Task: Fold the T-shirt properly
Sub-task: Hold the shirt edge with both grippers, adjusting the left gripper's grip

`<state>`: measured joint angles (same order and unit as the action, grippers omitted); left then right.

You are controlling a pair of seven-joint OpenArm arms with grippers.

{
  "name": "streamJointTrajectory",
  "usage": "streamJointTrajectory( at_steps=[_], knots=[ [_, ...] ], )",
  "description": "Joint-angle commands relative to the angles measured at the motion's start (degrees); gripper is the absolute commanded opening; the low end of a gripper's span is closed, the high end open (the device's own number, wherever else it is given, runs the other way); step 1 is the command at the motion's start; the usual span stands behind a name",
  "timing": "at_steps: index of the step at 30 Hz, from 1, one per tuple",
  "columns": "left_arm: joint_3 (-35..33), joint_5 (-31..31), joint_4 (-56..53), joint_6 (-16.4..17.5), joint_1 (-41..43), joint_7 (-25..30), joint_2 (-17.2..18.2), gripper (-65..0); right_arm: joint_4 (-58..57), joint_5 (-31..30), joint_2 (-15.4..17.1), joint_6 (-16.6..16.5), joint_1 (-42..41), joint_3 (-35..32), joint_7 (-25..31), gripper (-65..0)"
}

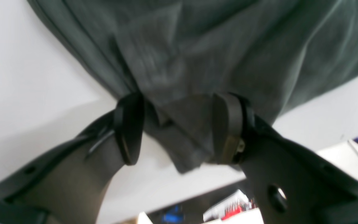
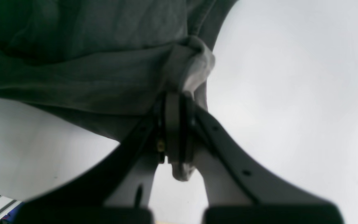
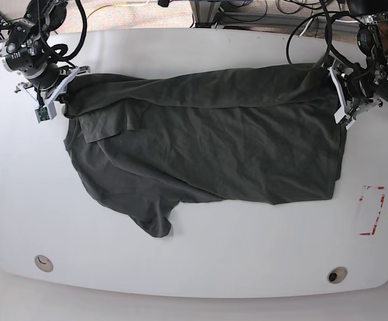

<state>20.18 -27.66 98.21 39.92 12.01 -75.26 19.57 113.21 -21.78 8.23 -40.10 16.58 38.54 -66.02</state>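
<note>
The dark charcoal T-shirt (image 3: 214, 147) lies spread across the white table (image 3: 247, 267), with its far edge folded over toward the front. My right gripper (image 3: 59, 93) is at the shirt's far left corner. In the right wrist view it (image 2: 177, 102) is shut on a bunched bit of the T-shirt (image 2: 89, 62). My left gripper (image 3: 339, 90) is at the shirt's far right corner. In the left wrist view it (image 1: 179, 130) has its fingers partly open, with a flap of the T-shirt (image 1: 197, 46) hanging between them.
A red-outlined rectangle (image 3: 371, 210) is marked on the table at the right. Two round fittings (image 3: 43, 262) (image 3: 336, 275) sit near the front edge. Cables (image 3: 301, 27) run along the back. The table's edge and clutter (image 1: 228, 211) below it show in the left wrist view.
</note>
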Motion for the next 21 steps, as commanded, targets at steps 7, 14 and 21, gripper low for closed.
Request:
streamJointTrajectory(
  at_steps=[7,14,21],
  knots=[
    [0.08,-0.16,-2.61,0.08,-1.24,0.76,0.95,-33.1,1.03,-0.59,0.69,0.1,-0.27,0.18,1.1,-65.0],
    [0.08,-0.25,-3.14,0.08,-2.21,0.58,0.95,-36.3,1.03,-0.59,0.69,0.1,-0.27,0.18,1.1,-65.0],
    [0.08,-0.25,-3.05,0.08,-2.21,0.58,0.95,-58.6,1.03,-0.59,0.69,0.1,-0.27,0.18,1.1,-65.0]
  ],
)
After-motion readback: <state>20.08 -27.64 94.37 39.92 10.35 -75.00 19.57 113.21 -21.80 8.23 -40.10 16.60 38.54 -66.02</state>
